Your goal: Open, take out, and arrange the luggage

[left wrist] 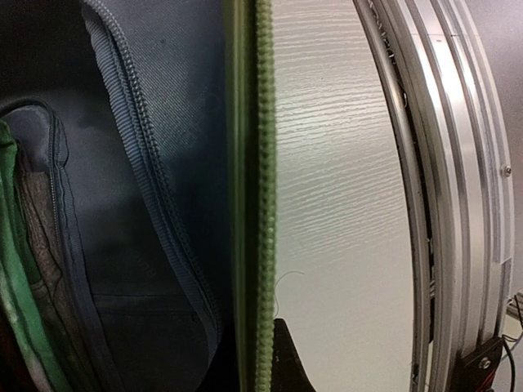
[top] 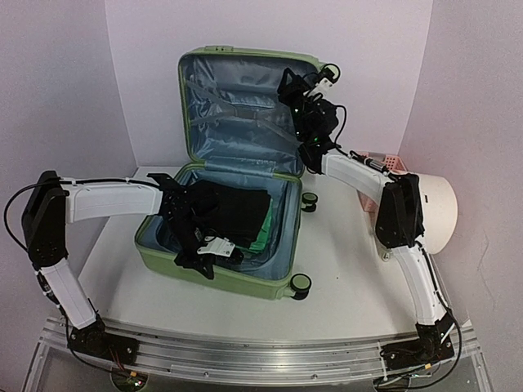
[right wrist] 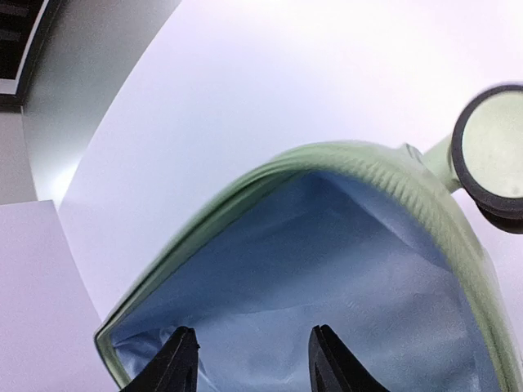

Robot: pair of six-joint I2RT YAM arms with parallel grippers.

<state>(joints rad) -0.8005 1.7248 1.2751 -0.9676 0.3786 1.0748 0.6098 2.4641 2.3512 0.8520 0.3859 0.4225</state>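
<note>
- Gripper on the left arm [top: 200,258] is down at the near rim of the lying half of the luggage [top: 221,279], its jaws closed on that rim.
- Just behind that pincer lies the black clothing [top: 239,208], with a green cloth [top: 263,241] touching its right side. Both are inside the grey-blue lining.
- The left wrist view looks along the near green rim of the shell, with the zip and lining on one side and bare table [top: 351,269] on the other.
- The luggage is in the middle of the table, already open. Its base lies flat and its lid [top: 237,106] stands upright at the back.
- My judgement is that taking the contents out falls to the left arm, which is the nearer one. The load sits behind its gripper, so the lift goes up and over the near rim.
- The right gripper [right wrist: 249,369] is high at the lid's top right corner beside a wheel [right wrist: 490,147]. Its fingers are apart, with only lining showing between them, and it is well apart from the clothing.
- A pink basket [top: 384,162] and a cream drum [top: 437,204] stand at the far right.
</note>
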